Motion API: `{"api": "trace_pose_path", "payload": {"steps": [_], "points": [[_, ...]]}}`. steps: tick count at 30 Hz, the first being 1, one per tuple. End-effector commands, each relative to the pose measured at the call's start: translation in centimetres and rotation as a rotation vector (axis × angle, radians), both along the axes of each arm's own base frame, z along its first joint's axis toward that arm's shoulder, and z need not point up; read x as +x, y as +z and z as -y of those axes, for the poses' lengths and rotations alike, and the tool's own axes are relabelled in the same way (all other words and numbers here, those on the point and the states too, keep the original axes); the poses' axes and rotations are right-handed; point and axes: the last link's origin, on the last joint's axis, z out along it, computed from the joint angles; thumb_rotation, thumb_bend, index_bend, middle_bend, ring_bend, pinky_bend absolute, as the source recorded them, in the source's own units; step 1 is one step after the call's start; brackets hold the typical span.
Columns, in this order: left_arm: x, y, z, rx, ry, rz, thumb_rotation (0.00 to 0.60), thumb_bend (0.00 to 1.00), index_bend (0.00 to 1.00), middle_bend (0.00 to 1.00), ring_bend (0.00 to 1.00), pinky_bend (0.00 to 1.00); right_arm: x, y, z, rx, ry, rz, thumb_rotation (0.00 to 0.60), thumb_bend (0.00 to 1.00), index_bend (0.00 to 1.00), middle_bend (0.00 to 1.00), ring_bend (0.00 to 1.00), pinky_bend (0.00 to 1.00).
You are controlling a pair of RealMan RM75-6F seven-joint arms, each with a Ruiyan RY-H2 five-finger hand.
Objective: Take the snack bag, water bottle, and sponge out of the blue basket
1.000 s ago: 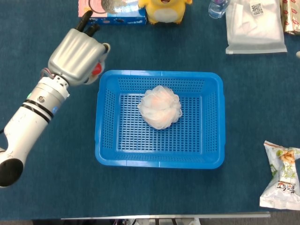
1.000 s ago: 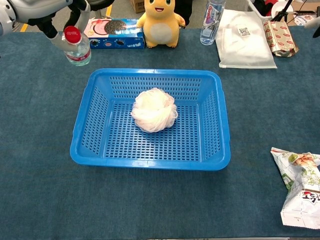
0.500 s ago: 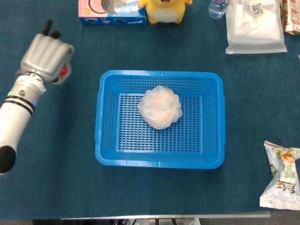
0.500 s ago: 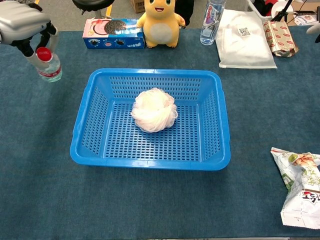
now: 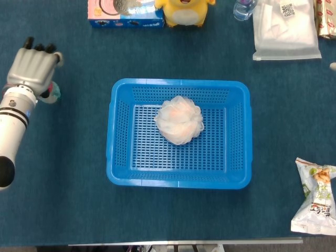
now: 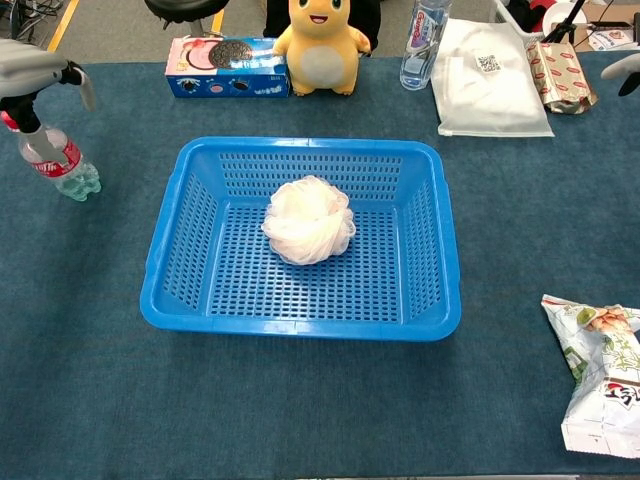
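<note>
1. Water bottle (image 6: 55, 160) stands at far left on the desk (image 6: 300, 400), gripped near its cap by the left hand (image 5: 31, 68).
2. Sponge (image 6: 308, 220) sits mid-frame in the blue basket (image 6: 300, 325).
3. Snack bag (image 6: 600, 375) lies at lower right.
4. Right hand (image 6: 625, 70) barely shows at the upper right edge; its fingers cannot be judged.

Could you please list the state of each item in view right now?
Water bottle: capped, tilted on the table, held by the left hand.
Sponge: in the blue basket.
Snack bag: lying on the table.
Right hand: barely in view, state unclear.
</note>
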Motion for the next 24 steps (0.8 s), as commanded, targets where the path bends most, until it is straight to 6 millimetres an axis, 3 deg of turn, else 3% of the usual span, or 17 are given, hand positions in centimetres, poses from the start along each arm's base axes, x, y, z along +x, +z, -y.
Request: {"api": "trace_pose_path", "payload": {"steps": [1,7,15,24], "points": [[1.7,0.3,0.0,0.021,-0.059,0.075,0.600,0.05,0.16,0.03,0.10,0.00,0.1,0.0,0.0,-0.002,0.002,0.002,0.600,0.00,0.16,0.29,0.34,0.58],[4.4,0.8,0.1,0.069,-0.159,0.270,0.600,0.05,0.16,0.03,0.06,0.00,0.1,0.3,0.0,-0.013,0.005,0.008,0.600,0.00,0.17,0.30,0.34,0.58],[7.1,0.2,1.7,-0.021,-0.224,0.487,0.600,0.05,0.27,0.16,0.05,0.01,0.9,0.9,0.1,-0.039,0.037,0.022,0.600,0.00,0.18,0.30,0.34,0.58],[8.0,-1.6,3.8,-0.205,-0.162,0.595,0.600,0.05,0.31,0.19,0.05,0.01,4.5,2.1,0.5,-0.075,0.169,0.013,0.600,0.00,0.19,0.31,0.34,0.58]]}}
